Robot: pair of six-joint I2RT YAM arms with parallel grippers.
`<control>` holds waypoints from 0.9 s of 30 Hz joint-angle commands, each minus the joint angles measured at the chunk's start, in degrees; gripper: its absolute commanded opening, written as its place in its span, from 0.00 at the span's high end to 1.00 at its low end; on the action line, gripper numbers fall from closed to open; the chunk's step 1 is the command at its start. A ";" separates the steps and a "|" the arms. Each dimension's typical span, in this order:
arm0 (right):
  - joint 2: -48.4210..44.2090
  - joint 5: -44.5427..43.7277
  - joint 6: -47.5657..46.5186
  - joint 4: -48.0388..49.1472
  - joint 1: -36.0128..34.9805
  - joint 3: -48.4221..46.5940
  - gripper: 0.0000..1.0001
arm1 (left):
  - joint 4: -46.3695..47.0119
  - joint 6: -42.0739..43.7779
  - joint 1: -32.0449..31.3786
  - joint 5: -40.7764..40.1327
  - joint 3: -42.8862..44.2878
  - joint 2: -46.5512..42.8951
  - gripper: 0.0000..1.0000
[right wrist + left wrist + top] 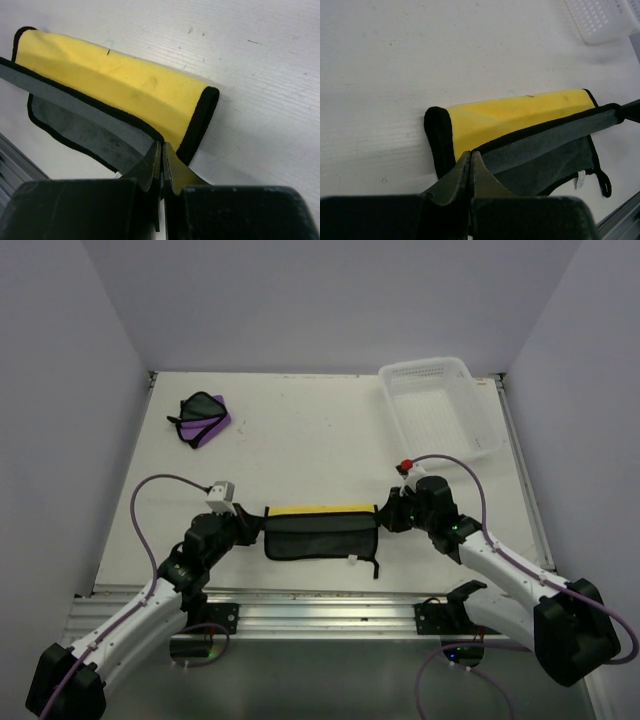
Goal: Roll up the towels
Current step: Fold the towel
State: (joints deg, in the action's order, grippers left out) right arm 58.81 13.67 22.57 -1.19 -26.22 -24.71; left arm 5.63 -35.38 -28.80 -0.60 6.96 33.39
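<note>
Currently the yellow towel [320, 534] lies near the front edge of the tabletop [300, 445], long axis left-right, between both arms; left hand [250, 524] and right hand [388, 516] each pinch tight on 1 end, equally near.

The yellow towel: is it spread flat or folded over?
Folded over: the yellow towel bends back on itself, grey side showing, with the left gripper and right gripper pinching its ends.

Overhead camera from the near edge, whole table [330, 440]; wrist cameras low, close, seemingly opposed across the shared yellow towel [520, 112].
</note>
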 commanded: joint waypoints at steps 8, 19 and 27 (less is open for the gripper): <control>-1.41 0.83 0.72 -1.53 -0.33 0.89 1.00 | -2.90 -1.27 -0.12 -0.28 0.24 -1.74 1.00; -3.26 0.39 1.34 -3.29 -0.59 2.12 1.00 | -5.19 -1.63 -0.21 -0.63 0.16 -3.15 1.00; -3.26 1.44 1.95 -2.68 -0.77 3.09 1.00 | -5.19 -1.71 -0.47 1.64 -0.19 -3.42 1.00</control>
State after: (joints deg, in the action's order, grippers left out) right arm 56.38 14.59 23.97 -3.42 -26.81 -22.35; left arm 0.89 -36.51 -28.99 0.01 6.94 30.46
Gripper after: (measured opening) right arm 0.014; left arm 0.009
